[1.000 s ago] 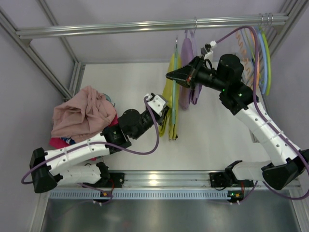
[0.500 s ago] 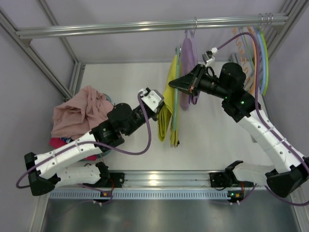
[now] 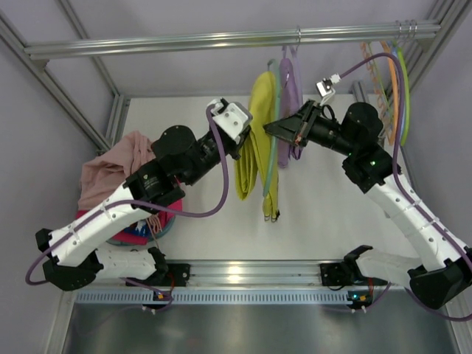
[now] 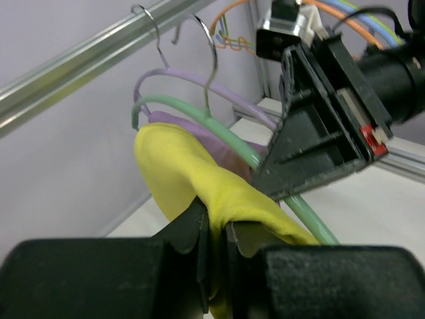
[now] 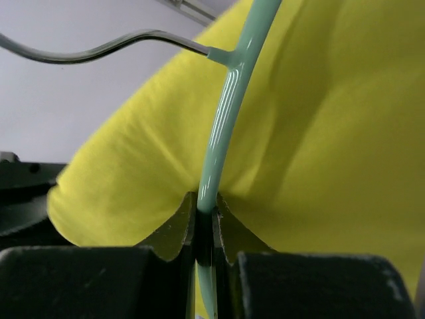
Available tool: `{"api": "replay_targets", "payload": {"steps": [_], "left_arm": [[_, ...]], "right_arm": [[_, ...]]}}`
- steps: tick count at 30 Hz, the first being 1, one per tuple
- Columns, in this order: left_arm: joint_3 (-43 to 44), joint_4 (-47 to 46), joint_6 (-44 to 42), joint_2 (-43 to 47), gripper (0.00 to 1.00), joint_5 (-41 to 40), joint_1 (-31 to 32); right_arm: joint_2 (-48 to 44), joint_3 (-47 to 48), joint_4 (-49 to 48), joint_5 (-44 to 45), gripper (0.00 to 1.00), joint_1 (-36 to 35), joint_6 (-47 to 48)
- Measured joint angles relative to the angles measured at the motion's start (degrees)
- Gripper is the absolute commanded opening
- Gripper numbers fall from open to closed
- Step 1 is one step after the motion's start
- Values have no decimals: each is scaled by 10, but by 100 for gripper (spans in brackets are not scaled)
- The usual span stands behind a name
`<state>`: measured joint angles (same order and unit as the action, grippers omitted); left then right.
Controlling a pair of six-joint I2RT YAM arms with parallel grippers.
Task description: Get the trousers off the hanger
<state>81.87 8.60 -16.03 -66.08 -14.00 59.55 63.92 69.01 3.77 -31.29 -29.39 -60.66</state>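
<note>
Basically pull-off step: left hand [image 4: 214,222] clamped on yellow trousers [image 4: 179,166], draped over green hanger [image 5: 224,129] just beyond it, right hand [image 5: 204,201] pinching hanger rod; nxt prob drag cloth clear w/o snagging.

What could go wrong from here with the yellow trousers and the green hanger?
1. The left pincer pinches only a small fold of the yellow trousers. The cloth might slip out under a pull.
2. The right pincer grips the thin, smooth green hanger at one spot. It could slide or twist.
3. The purple trousers hang right beside it and could get dragged along.
</note>
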Motion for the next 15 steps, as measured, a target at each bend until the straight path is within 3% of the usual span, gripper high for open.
{"api": "replay_targets", "payload": {"steps": [15], "left_arm": [[244, 30, 23, -66, 0, -6, -75]], "right_arm": [[3, -56, -31, -59, 0, 0, 35]]}}
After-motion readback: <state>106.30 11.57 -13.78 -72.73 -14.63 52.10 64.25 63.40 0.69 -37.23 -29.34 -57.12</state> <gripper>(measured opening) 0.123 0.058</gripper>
